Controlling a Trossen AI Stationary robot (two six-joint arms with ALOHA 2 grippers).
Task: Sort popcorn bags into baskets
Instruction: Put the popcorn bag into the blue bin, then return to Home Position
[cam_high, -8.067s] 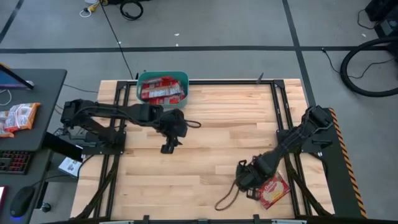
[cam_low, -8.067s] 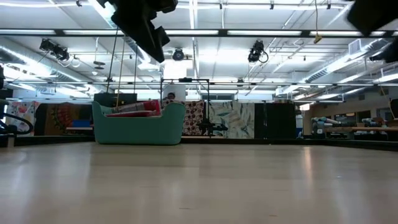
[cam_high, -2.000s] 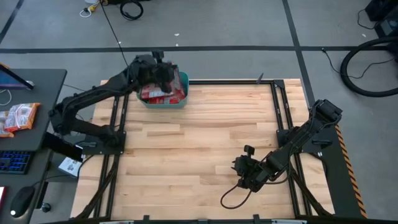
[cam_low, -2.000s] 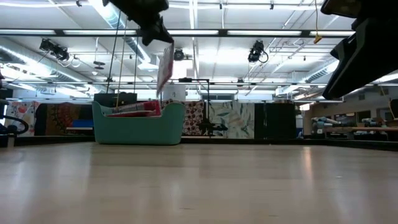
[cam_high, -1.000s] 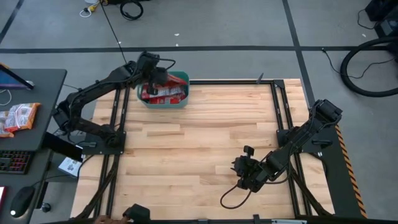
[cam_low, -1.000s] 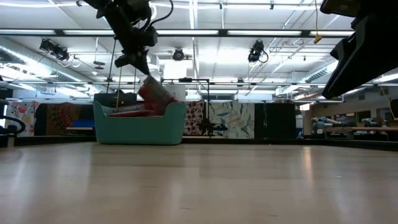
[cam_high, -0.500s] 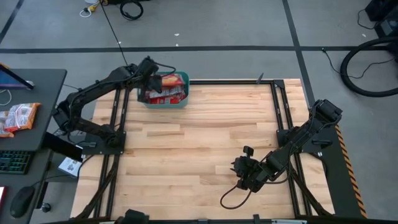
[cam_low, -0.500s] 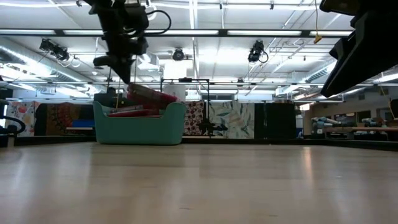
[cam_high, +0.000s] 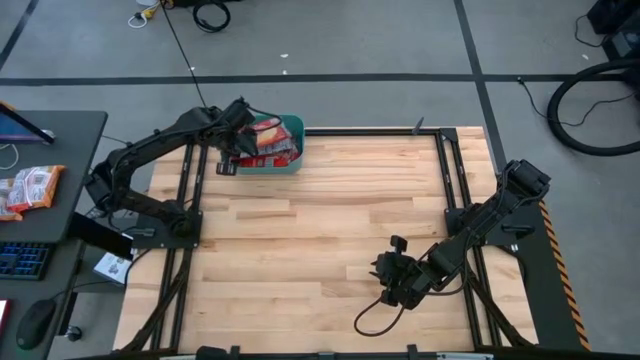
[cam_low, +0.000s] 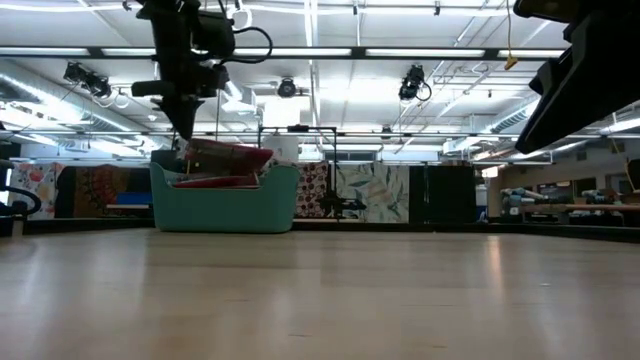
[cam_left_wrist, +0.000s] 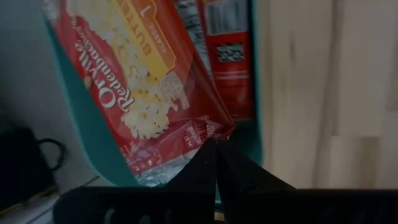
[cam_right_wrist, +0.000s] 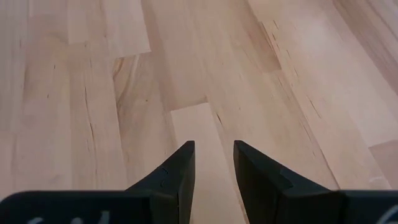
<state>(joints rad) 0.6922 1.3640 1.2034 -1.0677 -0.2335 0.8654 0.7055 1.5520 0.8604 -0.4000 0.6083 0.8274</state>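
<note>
My left gripper (cam_high: 233, 152) hangs over the near left part of the teal basket (cam_high: 292, 164) at the table's far left, shut on a red popcorn bag (cam_high: 268, 130). In the low view that bag (cam_low: 226, 155) lies almost level just above the basket's (cam_low: 225, 205) rim. More red popcorn bags (cam_left_wrist: 227, 56) lie inside the basket. My right gripper (cam_high: 396, 281) waits near the table's front right, open over bare wood (cam_right_wrist: 213, 155), with nothing between its fingers. My left gripper pinches the bag's short end seam (cam_left_wrist: 208, 132) between its two shut fingers, which come steeply from above. The bag (cam_left_wrist: 137, 81) reaches out from the fingers over the basket, printed face up and almost level. Whether its free end rests on the packets below, I cannot tell.
A dark cable (cam_high: 372, 318) loops from my right gripper above the table. Black frame rails (cam_high: 185, 200) run along the table's left and right sides. A desk to the left holds orange-and-white packets (cam_high: 30, 188) and a keyboard. The middle of the wooden table (cam_high: 320, 220) is bare.
My left gripper has tipped further downward and moved a little toward the table's left and near edges, sinking toward the basket. The red bag in its hold has swung from a steep slant to almost level over the basket. The gripper has stayed shut on it.
</note>
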